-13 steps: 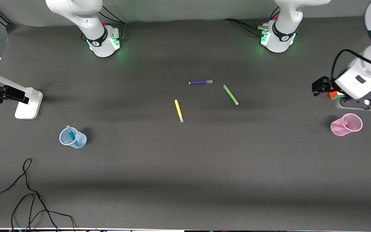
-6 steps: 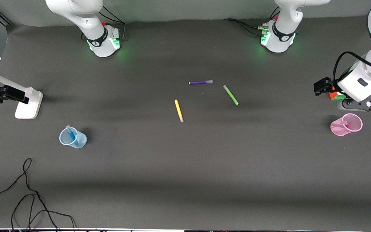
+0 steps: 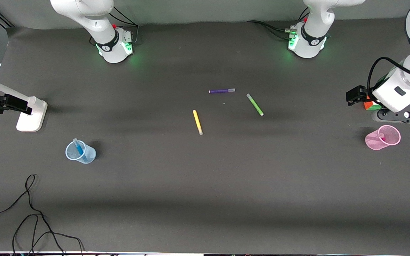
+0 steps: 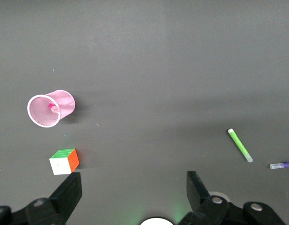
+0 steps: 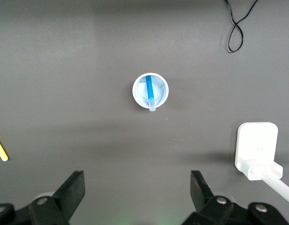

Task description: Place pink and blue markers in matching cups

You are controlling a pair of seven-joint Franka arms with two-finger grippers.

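1. Blue marker (image 3: 79, 148) in blue cup (image 3: 80, 152); pink marker (image 3: 381, 135) in pink cup (image 3: 383, 138).
2. Left gripper (image 4: 133, 190) lifted off over the pink cup's 12 o'clock side, fingers apart.
3. Right gripper (image 5: 137, 190) over the bench, fingers apart. Task looks done.

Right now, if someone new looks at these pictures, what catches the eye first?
Probably the two bright cups: the blue cup toward the right arm's end holds the blue marker, and the pink cup toward the left arm's end holds the pink marker. Between them lie yellow, green and purple pens.
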